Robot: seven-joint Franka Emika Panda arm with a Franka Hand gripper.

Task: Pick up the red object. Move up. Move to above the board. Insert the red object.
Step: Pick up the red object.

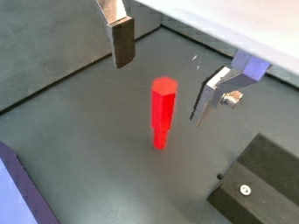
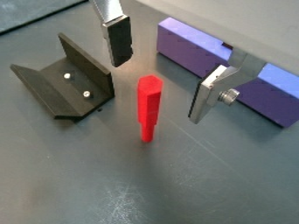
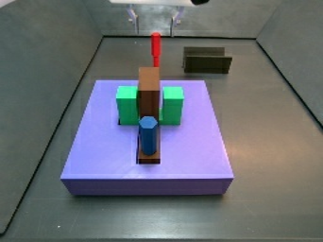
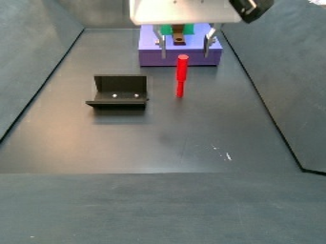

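The table (image 4: pixel 76 133) is a dark grey floor with low walls, and the largest thing on it is the board (image 3: pixel 101 156), a lavender-blue slab. In a side view it carries two green blocks (image 3: pixel 171 104), a tall brown block (image 3: pixel 149 85) and a blue hexagonal peg (image 3: pixel 147 134) standing in a slot near its front edge. The fixture (image 4: pixel 118 92), a dark L-shaped bracket, stands on the floor apart from the board; in a side view it lies to the left of the red object.

The red object (image 4: pixel 182 76) stands upright on the bare floor just off the board's edge, between the board and the open middle of the table. In both wrist views it is a slim red peg (image 2: pixel 147 107) with a thinner lower end, resting on the floor and free of everything.

The hand (image 1: pixel 163 72) hangs directly above the peg with its two silver fingers (image 1: pixel 119 39) spread wide, one on each side of the peg's top and neither touching it. It holds nothing.

By my judgement none of the task is done yet: the peg is not grasped. Left are lowering around it, closing, lifting, carrying it over the board and inserting it. Which hole is meant for it I cannot make out.
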